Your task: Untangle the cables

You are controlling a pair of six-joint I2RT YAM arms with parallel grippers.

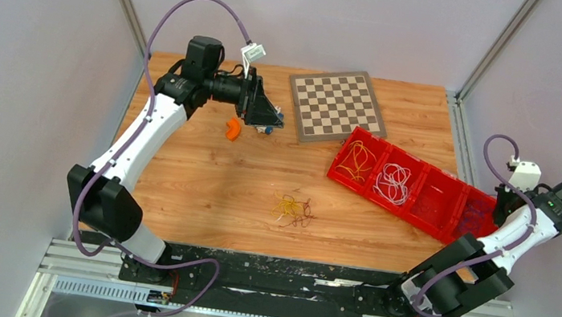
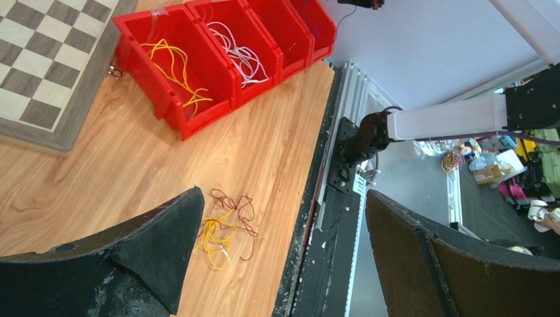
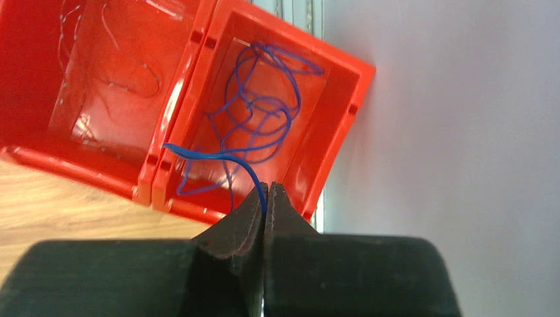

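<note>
Right claw (image 3: pixel 266 193): pinching blue wire (image 3: pixel 211 156) over end bin (image 3: pixel 338 132).
Left claw (image 2: pixel 282 193): wide, empty.
Risk: wire clings on release, drags out.

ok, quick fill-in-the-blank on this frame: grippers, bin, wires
1. The wire pinched in the right gripper is ____.
2. The left gripper is ____ and holds nothing.
3. The yellow wires lie in the bin compartment nearest the ____.
4. The tangle on the table mixes yellow and ____ strands.

Missing words: blue; open; chessboard; red
</note>
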